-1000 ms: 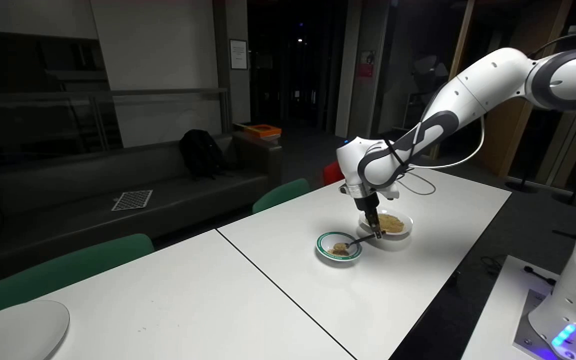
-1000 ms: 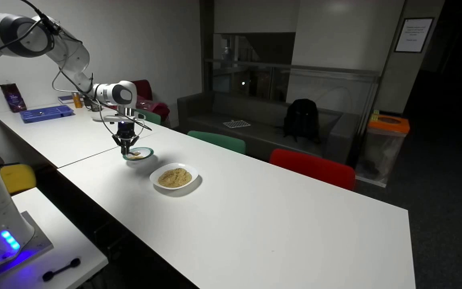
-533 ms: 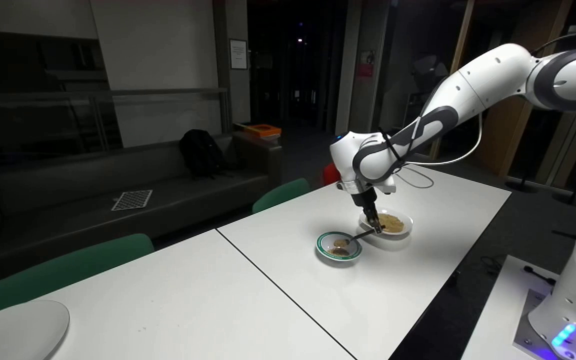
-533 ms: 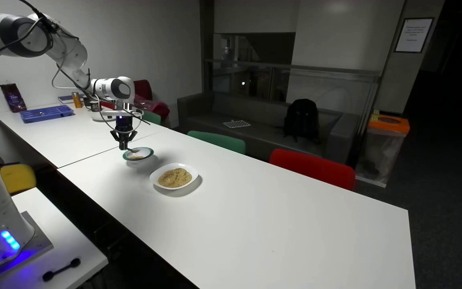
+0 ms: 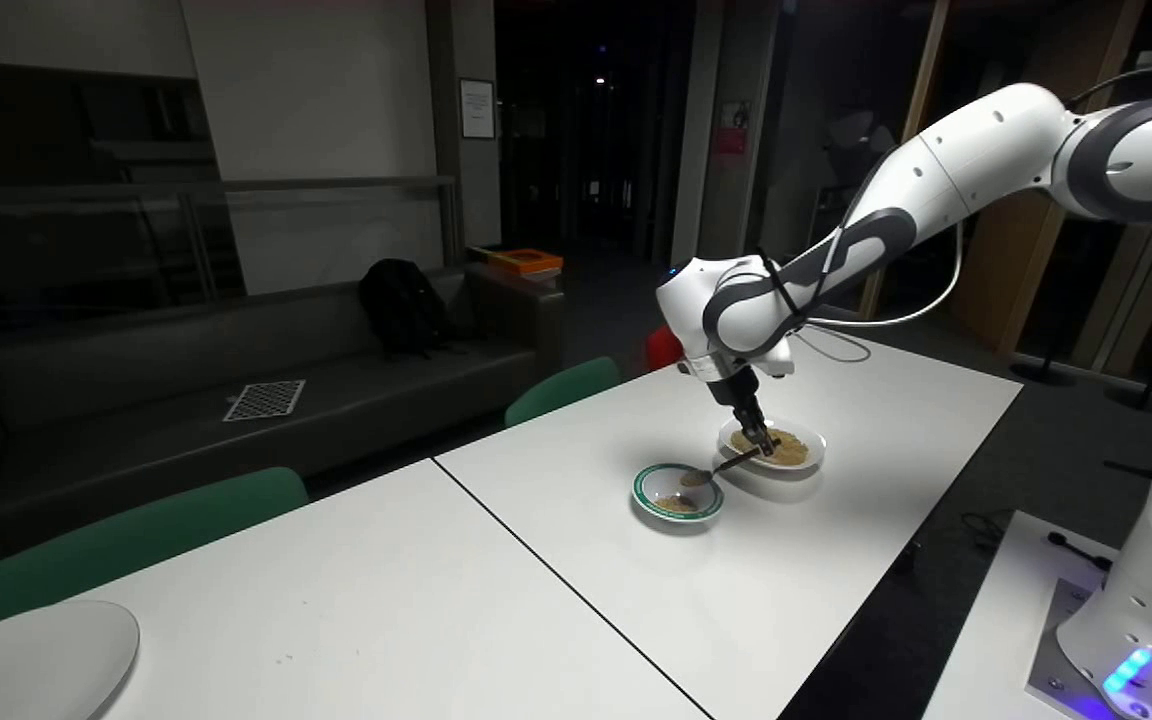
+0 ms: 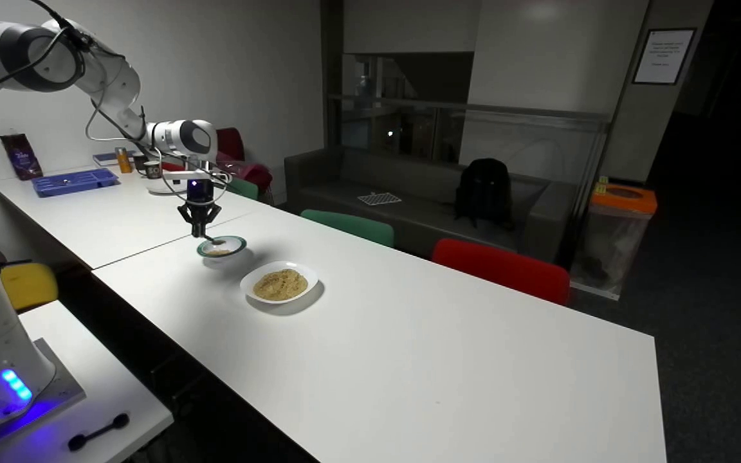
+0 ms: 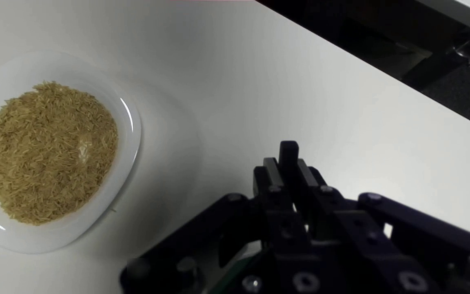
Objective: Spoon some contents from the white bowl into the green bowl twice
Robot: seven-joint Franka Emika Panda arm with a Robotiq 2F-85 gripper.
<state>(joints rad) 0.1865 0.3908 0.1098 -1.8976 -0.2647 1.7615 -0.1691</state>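
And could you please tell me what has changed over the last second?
The black end effector rose, grip unchanged, lifting the dark-handled spoon higher, its head over the round, green-rimmed bowl. That bowl and the rounded white bowl of tan grains stayed put.

Fuller bowl (image 6: 312, 278) and emptier bowl (image 6: 235, 245) set on one table (image 6: 473, 373)
In an exterior view, the fuller bowl is placed before and right of the emptier, over which a spoon (image 6: 217, 242) is held in the gripper (image 6: 199, 233); contents (image 6: 280, 286) are found in both.
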